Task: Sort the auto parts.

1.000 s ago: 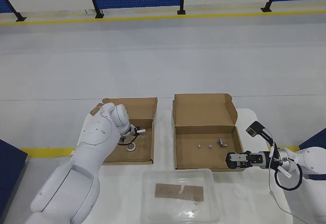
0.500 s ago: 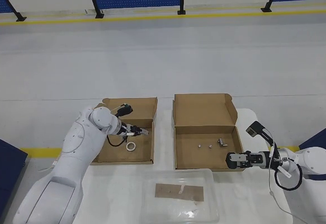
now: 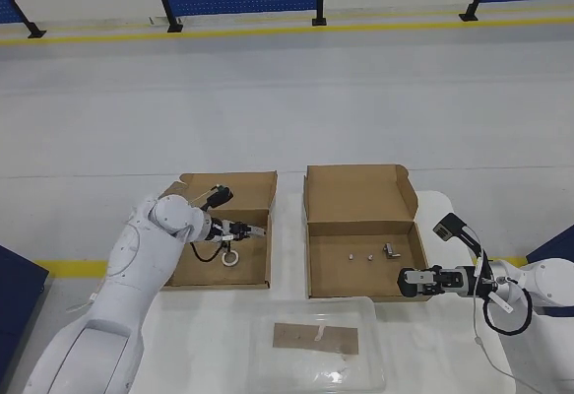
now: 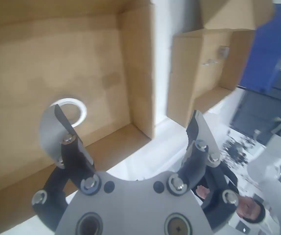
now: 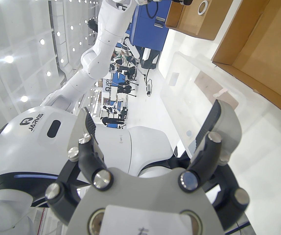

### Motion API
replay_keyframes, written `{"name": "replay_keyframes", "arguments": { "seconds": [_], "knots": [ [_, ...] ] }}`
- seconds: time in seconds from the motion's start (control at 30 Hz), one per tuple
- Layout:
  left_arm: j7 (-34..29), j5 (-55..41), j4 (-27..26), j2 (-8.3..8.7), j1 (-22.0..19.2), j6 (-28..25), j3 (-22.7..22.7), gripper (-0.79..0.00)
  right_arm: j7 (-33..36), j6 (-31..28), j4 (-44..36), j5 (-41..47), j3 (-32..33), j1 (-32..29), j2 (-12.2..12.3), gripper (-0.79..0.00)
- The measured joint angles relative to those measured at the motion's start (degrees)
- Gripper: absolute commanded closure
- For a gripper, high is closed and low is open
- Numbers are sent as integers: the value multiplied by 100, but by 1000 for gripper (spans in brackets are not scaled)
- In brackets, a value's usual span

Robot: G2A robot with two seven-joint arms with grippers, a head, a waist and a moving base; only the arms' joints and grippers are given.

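Left gripper (image 4: 125,116), jaws apart near the flat white ring (image 4: 83,110) inside the brown cardboard box (image 4: 140,74), should lift straight clear.

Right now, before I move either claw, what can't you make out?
Small parts in the right box: top view, too small to identify.
White ring: left wrist view, partly behind a finger of the left claw.
Clear bin contents: top view, faint and too small.
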Motion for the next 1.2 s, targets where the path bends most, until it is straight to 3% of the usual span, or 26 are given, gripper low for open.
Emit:
{"name": "replay_keyframes", "arguments": {
  "seconds": [0.13, 0.23, 0.53, 0.73, 0.87, 1.2],
  "knots": [
    [-589, -1067, -554, 229, 548, -621, -605, -785, 0, 0, 0, 0, 0, 0, 0, -785],
    [-872, -1602, -1286, 379, 1104, -692, -979, -785, 0, 0, 0, 0, 0, 0, 0, -785],
    [-1176, -2539, -4163, 753, 3108, 8, -2031, -785, 0, 0, 0, 0, 0, 0, 0, -785],
    [-1075, -2893, -5416, 877, 4054, 243, -2442, -785, 0, 0, 0, 0, 0, 0, 0, -785],
    [-1153, -3114, -5826, 928, 4392, 408, -2525, -785, 0, 0, 0, 0, 0, 0, 0, -785],
    [-1152, -3234, -5829, 932, 4417, 442, -2536, -785, 0, 0, 0, 0, 0, 0, 0, -784]
  ]
}}
